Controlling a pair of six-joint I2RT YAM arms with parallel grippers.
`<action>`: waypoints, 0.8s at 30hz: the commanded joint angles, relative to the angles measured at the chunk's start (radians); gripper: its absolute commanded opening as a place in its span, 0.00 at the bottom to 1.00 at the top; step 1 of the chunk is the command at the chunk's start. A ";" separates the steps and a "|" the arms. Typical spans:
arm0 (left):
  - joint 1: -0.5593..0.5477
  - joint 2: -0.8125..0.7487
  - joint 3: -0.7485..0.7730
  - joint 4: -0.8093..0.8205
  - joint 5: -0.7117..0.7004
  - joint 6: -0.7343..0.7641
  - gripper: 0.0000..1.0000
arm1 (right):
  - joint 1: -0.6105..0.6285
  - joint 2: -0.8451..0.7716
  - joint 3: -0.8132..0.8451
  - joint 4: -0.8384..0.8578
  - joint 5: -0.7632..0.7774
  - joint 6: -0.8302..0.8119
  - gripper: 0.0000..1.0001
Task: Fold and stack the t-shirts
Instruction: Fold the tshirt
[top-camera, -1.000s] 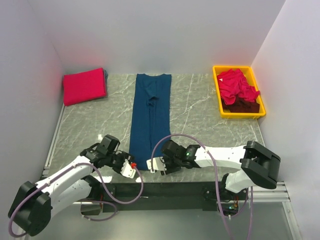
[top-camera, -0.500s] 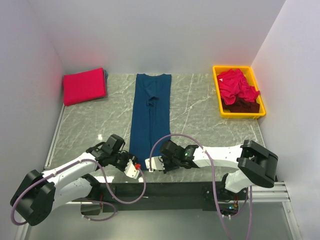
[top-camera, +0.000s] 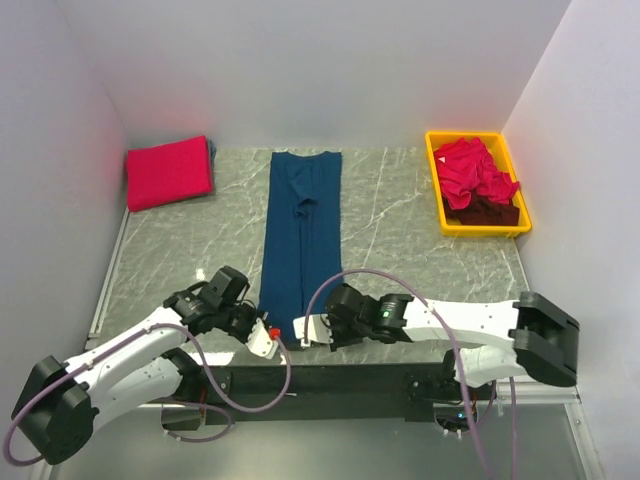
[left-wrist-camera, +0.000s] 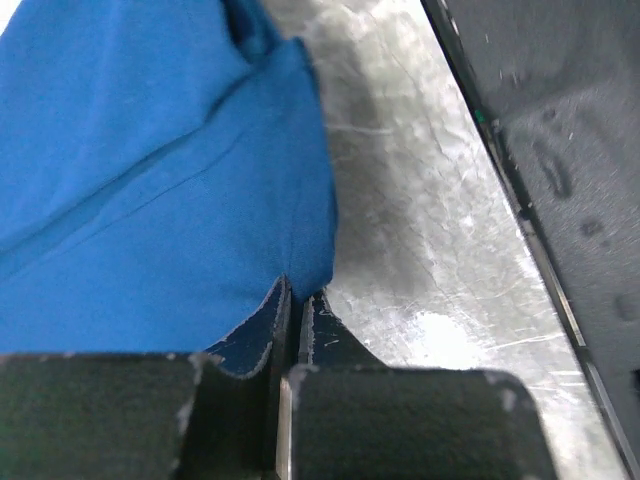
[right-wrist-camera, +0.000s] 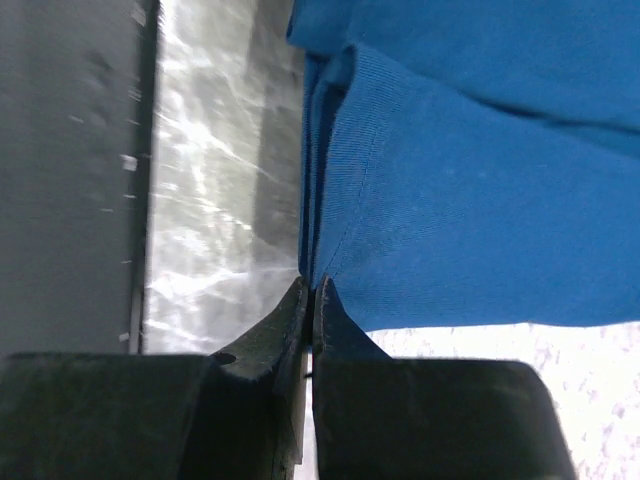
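Observation:
The navy blue t-shirt (top-camera: 301, 235) lies as a long narrow strip down the middle of the table, collar end at the back. My left gripper (top-camera: 262, 338) is shut on its near left corner; in the left wrist view the blue cloth (left-wrist-camera: 150, 170) runs into the closed jaws (left-wrist-camera: 296, 300). My right gripper (top-camera: 304, 330) is shut on the near right corner; in the right wrist view the hem (right-wrist-camera: 450, 200) is pinched between the jaws (right-wrist-camera: 310, 295). A folded red-pink t-shirt (top-camera: 168, 172) lies at the back left.
A yellow bin (top-camera: 438, 190) at the back right holds crumpled red-pink shirts (top-camera: 470, 168) and a dark maroon one (top-camera: 488, 211). The table's black front rail (top-camera: 330, 380) runs just to the near side of both grippers. Grey walls close in left, right and back.
Both grippers have closed in on the near end of the navy shirt from either side. The right arm's elbow has swung out to the right. The shirt's near hem has barely shifted.

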 joint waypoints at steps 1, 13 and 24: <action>-0.006 -0.009 0.072 -0.090 0.025 -0.102 0.01 | 0.003 -0.059 0.052 -0.069 -0.012 0.068 0.00; 0.254 0.259 0.327 0.017 0.105 -0.048 0.01 | -0.260 0.027 0.156 0.002 -0.010 -0.190 0.00; 0.406 0.624 0.603 0.143 0.158 0.027 0.01 | -0.496 0.318 0.437 0.075 -0.077 -0.386 0.00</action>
